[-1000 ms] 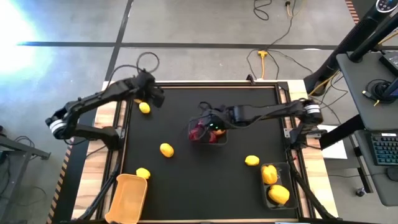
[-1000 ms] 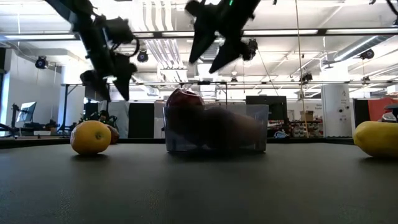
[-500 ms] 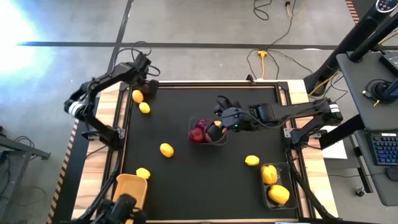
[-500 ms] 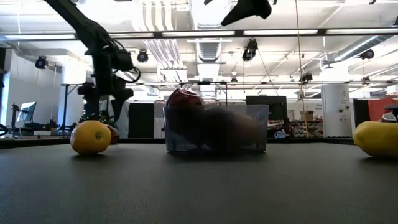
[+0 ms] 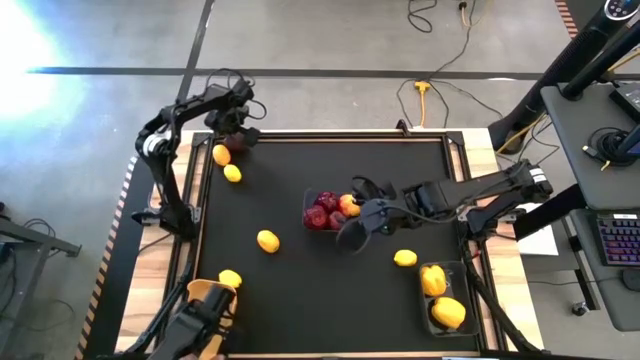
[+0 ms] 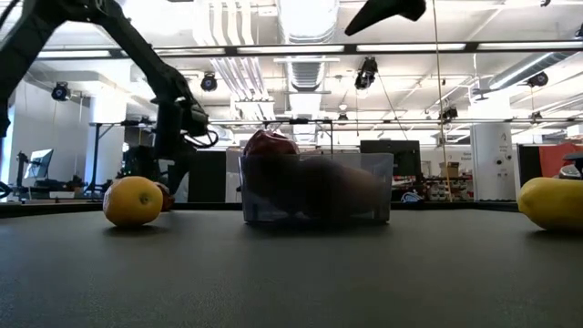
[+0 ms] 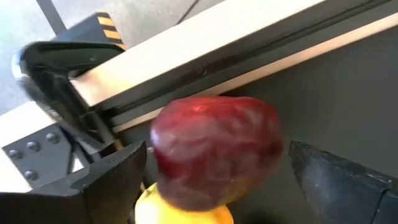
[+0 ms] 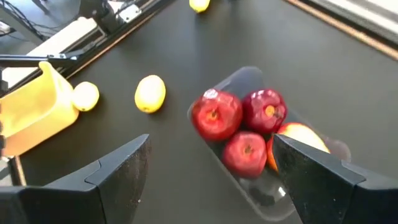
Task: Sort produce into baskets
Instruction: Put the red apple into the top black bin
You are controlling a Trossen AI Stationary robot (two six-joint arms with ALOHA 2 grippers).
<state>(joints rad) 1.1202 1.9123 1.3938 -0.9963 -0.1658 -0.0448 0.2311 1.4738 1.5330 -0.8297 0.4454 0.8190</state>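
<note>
A dark-red fruit (image 7: 214, 149) lies at the table's far left corner, next to a lemon (image 7: 186, 214). My left gripper (image 7: 217, 180) is open, with one finger on either side of that fruit; it also shows in the high view (image 5: 237, 140). I see no touch. My right gripper (image 5: 355, 228) is open and empty, above the mat just near of the clear bin (image 5: 312, 200). The clear bin holds several red fruits (image 8: 242, 118) and a red-yellow one (image 5: 349, 205). Lemons lie loose on the mat (image 5: 267, 241) (image 5: 404, 258) (image 5: 232, 173).
The yellow-orange bin (image 5: 205, 305) stands at the near left, with a lemon (image 5: 230, 279) at its far end and a dark shape (image 5: 195, 330) over its near end. The dark bin (image 5: 462, 290) at the near right holds two yellow peppers (image 5: 447, 313). Wooden rails edge the mat.
My left gripper has gone toward the table's far left corner and come down around the dark-red fruit. My right gripper has drawn back from over the clear bin toward the near edge; the fruits in the bin now show uncovered.
</note>
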